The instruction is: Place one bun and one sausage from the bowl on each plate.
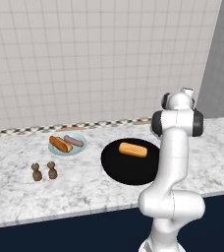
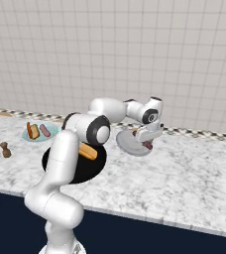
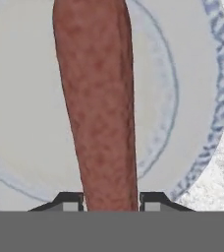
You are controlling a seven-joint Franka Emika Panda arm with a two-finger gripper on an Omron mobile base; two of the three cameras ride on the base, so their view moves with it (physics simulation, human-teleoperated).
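My gripper [image 3: 110, 199] is shut on a pinkish-brown sausage [image 3: 101, 98] that runs out from between the fingertips [image 3: 70, 201]. Under it lies the grey plate [image 3: 25, 123]. From the right base view the gripper [image 2: 147, 141] reaches down over the grey plate [image 2: 127, 145], the sausage [image 2: 147, 146] just at its surface; whether it touches I cannot tell. The light blue plate [image 1: 79, 145] at the left carries a bun [image 1: 60, 143] and another sausage [image 1: 73, 141]. One bun [image 1: 132, 149] lies in the black bowl [image 1: 128, 170], beside the arm.
Two small brown shakers [image 1: 37, 172] [image 1: 51, 170] stand on the marble counter in front of the blue plate. A tiled wall runs along the back. The counter's front edge drops to dark cabinets. Bare counter stretches to the right of the grey plate.
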